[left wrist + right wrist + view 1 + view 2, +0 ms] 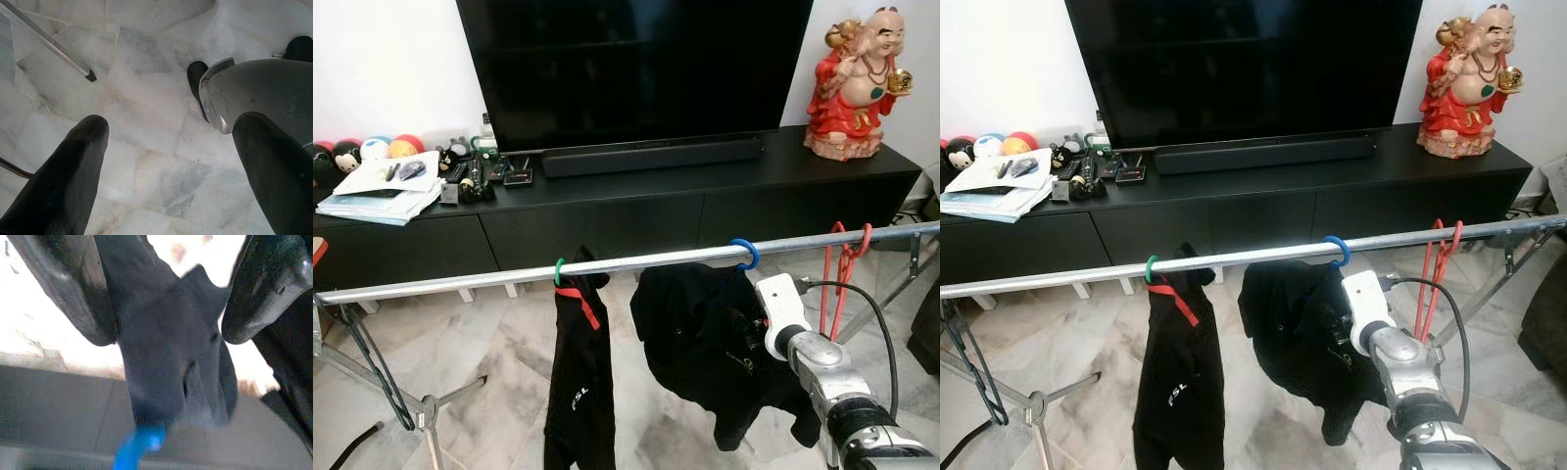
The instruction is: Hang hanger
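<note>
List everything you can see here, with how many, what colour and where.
Rail: one, silver, across the foreground.
Hangers: green, blue, red, hooked on the rail.
Garments: two, black, on the green and blue hangers.
TV: one, black, on the cabinet.
Cabinet: one, black, behind the rail.
Figurine: one, red, cabinet's right end.
Papers: white stack, cabinet's left end.
Right claw: open around the black garment.
Left claw: open, over the floor.
</note>
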Available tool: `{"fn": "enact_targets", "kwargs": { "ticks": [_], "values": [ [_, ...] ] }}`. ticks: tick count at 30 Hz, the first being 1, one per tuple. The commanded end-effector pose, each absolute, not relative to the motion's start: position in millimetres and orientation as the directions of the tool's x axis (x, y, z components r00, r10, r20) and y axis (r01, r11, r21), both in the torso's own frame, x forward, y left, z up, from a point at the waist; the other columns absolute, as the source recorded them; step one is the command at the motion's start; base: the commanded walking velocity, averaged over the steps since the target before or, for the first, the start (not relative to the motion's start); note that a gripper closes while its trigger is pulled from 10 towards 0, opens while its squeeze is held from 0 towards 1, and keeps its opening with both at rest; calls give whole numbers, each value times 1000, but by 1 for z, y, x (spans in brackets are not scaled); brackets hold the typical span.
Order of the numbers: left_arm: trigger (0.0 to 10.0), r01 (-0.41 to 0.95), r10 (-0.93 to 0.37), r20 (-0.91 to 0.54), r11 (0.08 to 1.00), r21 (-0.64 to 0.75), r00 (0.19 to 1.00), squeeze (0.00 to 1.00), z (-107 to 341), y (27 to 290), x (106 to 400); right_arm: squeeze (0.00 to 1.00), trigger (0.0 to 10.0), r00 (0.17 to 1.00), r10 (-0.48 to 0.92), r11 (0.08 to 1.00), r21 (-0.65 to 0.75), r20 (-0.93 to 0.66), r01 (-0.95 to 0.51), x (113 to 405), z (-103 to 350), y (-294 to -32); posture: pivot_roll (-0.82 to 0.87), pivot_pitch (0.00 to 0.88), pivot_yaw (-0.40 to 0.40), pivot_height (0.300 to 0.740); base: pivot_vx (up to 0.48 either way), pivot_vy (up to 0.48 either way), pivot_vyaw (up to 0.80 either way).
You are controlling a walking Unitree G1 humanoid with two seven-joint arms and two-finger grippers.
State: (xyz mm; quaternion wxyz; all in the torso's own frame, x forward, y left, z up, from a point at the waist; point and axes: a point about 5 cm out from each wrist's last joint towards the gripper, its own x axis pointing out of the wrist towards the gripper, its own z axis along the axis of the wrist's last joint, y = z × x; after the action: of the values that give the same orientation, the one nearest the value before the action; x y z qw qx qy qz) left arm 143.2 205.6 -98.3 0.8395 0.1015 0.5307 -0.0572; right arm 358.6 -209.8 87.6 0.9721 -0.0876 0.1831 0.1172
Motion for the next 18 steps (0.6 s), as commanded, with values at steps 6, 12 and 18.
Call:
{"fn": "enact_targets", "kwargs": {
  "ticks": [6, 12, 18],
  "values": [
    [10000, 211, 24, -918, 970, 116, 395, 0, -101, 207, 134, 0, 10000, 920, 227, 958, -95, -321, -269, 365, 98, -204, 31, 0, 61, 740, 0, 0, 0],
    [10000, 220, 21, -919, 968, 116, 393, 0, -102, 207, 134, 0, 10000, 927, 160, 961, -161, -338, -224, 364, 95, -209, 37, 0, 60, 740, 0, 0, 0],
    [10000, 230, 17, -920, 966, 116, 390, 0, -102, 206, 133, 0, 10000, 939, -10, 952, -291, -343, -96, 363, 95, -227, 44, 0, 61, 740, 0, 0, 0]
  ]
}}
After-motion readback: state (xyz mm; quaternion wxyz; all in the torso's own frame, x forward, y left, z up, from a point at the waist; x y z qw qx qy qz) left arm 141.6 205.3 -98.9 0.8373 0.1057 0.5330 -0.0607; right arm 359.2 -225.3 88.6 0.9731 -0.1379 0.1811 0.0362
